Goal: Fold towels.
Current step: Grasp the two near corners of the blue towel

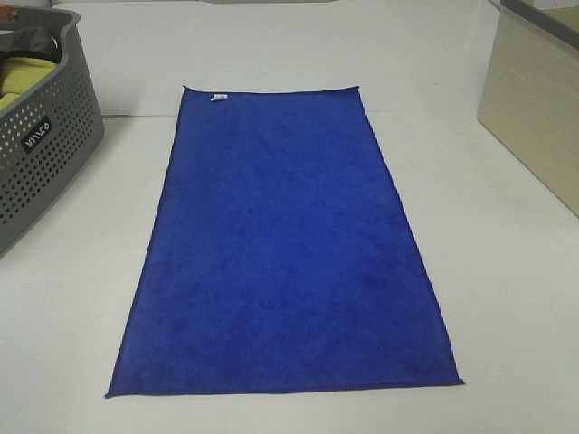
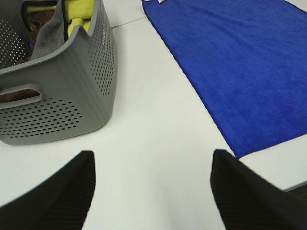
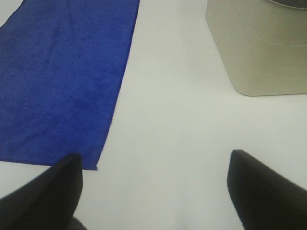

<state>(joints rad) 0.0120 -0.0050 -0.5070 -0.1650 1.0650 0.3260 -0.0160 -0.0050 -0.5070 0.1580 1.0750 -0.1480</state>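
Blue towel (image 1: 285,253) spread flat on white table (image 1: 507,298), grey basket (image 1: 54,154) off its left edge, beige bin (image 1: 534,108) off its right; left gripper (image 2: 151,191) and right gripper (image 3: 156,191) by its near corners, fingers apart, empty.

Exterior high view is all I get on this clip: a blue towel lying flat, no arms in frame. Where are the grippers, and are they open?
Observer: The left wrist view shows the left gripper open, jaws wide apart, nothing between them but bare table. The grey basket is on one side ahead of it and the blue towel on the other.
Operator: And the right one?
Observer: The right gripper is open too, and empty. One jaw shows right by a near corner of the towel in the right wrist view, and the beige bin stands farther off, on the other side.
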